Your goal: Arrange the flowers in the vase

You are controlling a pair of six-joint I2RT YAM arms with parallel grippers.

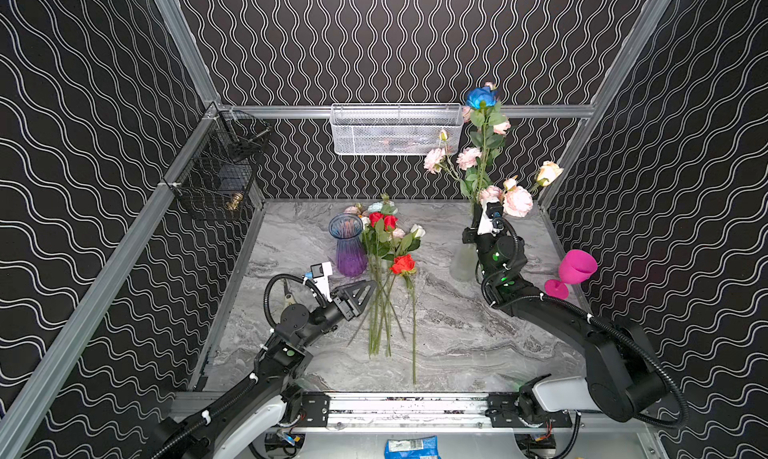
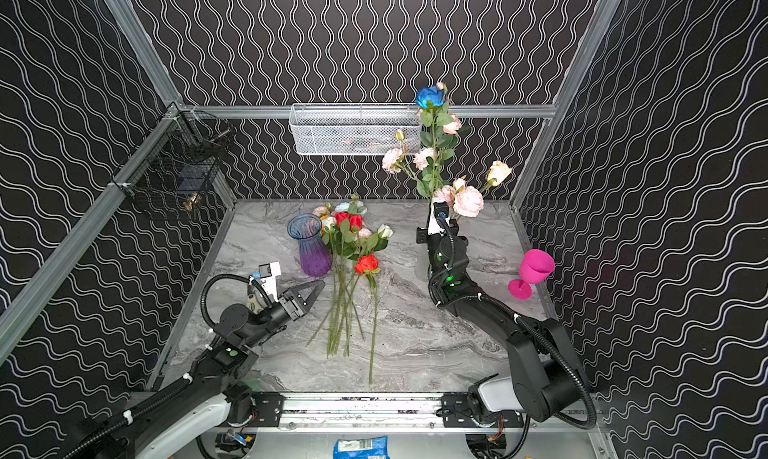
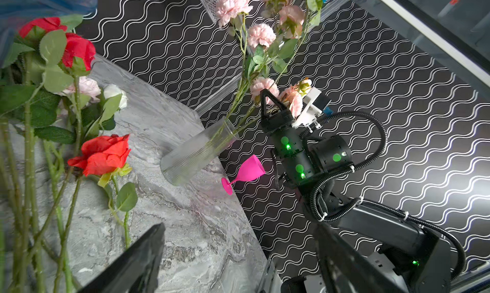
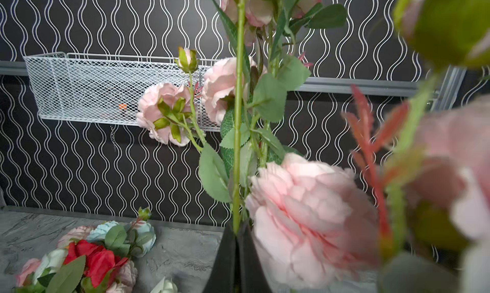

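- Right gripper [image 4: 236,233]: fingers are clamped on an upright green stem [image 4: 238,119], crowded by pink sprays [image 1: 517,201] in the clear vase [image 3: 196,151].
- Left gripper [image 1: 365,290]: fingers are held apart beside loose flowers [image 1: 386,236] laid on the table [image 1: 457,340] by a purple vase [image 1: 349,245].

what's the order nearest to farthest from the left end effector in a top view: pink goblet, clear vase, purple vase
1. purple vase, left of centre, just beyond the left end effector.
2. clear vase, right of centre.
3. pink goblet, at the far right table edge.
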